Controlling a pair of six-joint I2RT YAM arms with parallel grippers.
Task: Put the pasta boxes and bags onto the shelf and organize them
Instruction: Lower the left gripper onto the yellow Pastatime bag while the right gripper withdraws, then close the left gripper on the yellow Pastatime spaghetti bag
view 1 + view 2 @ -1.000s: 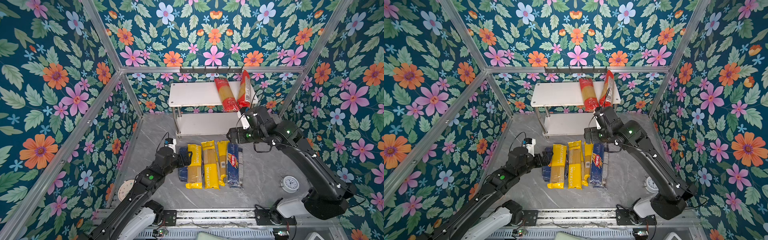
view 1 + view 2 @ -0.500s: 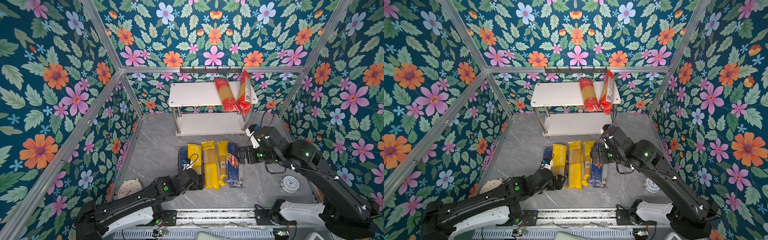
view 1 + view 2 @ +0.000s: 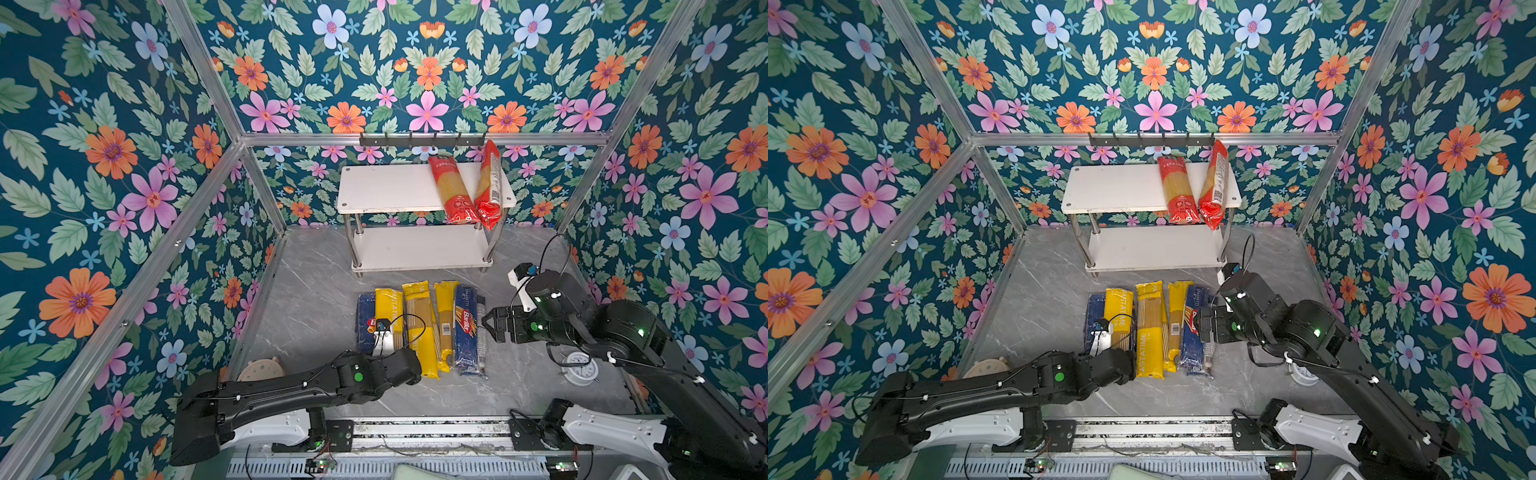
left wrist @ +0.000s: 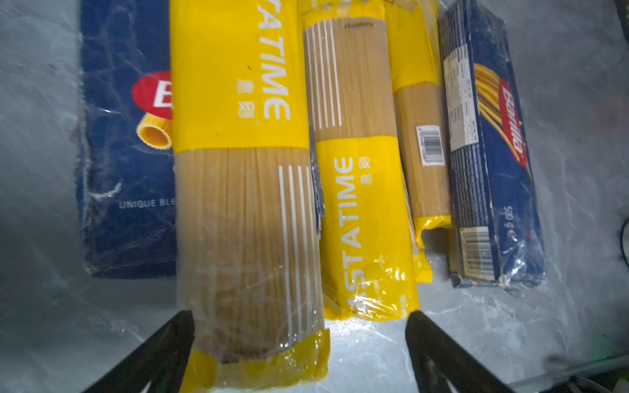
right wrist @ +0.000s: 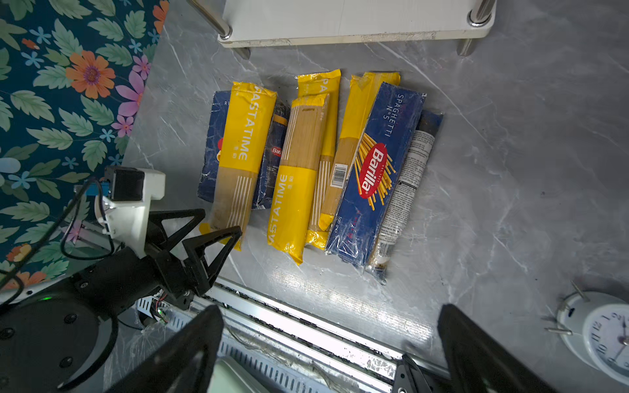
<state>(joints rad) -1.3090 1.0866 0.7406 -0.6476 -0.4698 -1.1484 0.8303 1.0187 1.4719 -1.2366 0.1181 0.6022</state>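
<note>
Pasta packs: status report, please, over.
Left gripper open at near end of leftmost yellow bag. Right gripper open, empty. Two red bags on shelf top; rest on table. Yellow bag overlaps Barilla carton.

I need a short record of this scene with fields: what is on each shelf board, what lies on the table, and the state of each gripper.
top board: two red bags at its right end, overhanging the front edge
lower board: nothing seen on it
table: Barilla box, yellow bags, blue Barilla spaghetti box, clear bag, in one row before the shelf
left gripper: open, around the near end of the leftmost yellow bag
right gripper: open, holds nothing, hovers at the row's right side
</note>
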